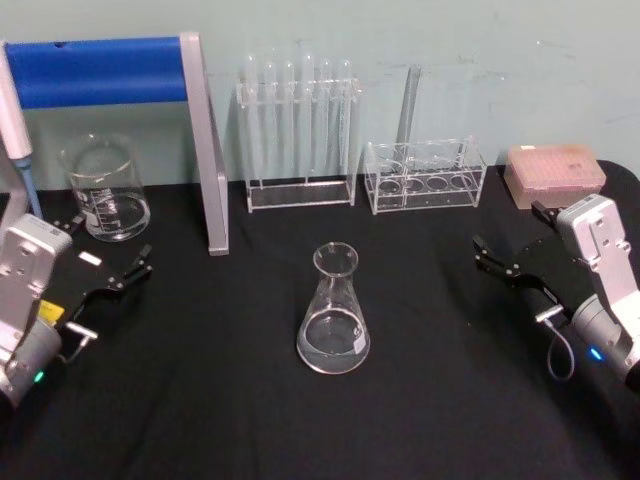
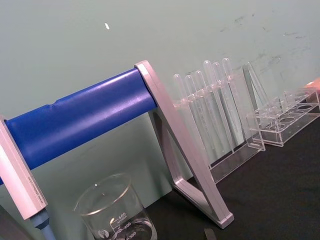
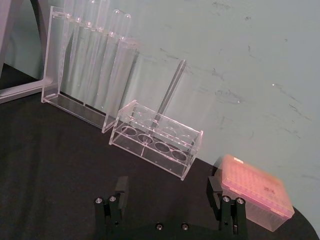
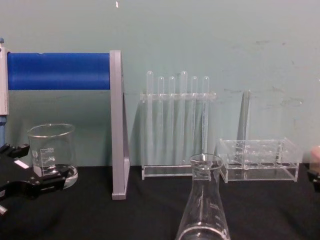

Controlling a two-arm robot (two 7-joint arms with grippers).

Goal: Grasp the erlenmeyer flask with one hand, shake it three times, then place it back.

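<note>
Left hand (image 1: pixel 105 250): black, two-fingered, with a small white label; fingers spread apart and holding nothing, low over the desk (image 1: pixel 200 400) at its left edge.
Right hand (image 1: pixel 515 235): black fingers spread apart, nothing between them; low over the right side of the desk. The right wrist view shows the gap between its fingers plainly.
Erlenmeyer flask (image 1: pixel 333 310): upright on the black desk between the two hands, well apart from both and touched by neither.
Flask's look: clear glass with a wide round base, walls tapering to a narrow neck and a flared rim. There seems to be a shallow layer of clear liquid at the bottom.
Beaker (image 1: pixel 105 190): straight-sided and graduated, just beyond the left hand.
Blue-bar stand (image 1: pixel 100 70): grey uprights on either side of the beaker, beyond the left hand.
Test tube rack (image 1: pixel 298 130): clear, with upright tubes; beyond the flask at the wall.
Low clear rack (image 1: pixel 425 175): holds one tall tube, beyond the right hand and towards the flask side.
Pink box (image 1: pixel 555 172): just beyond the right hand.
</note>
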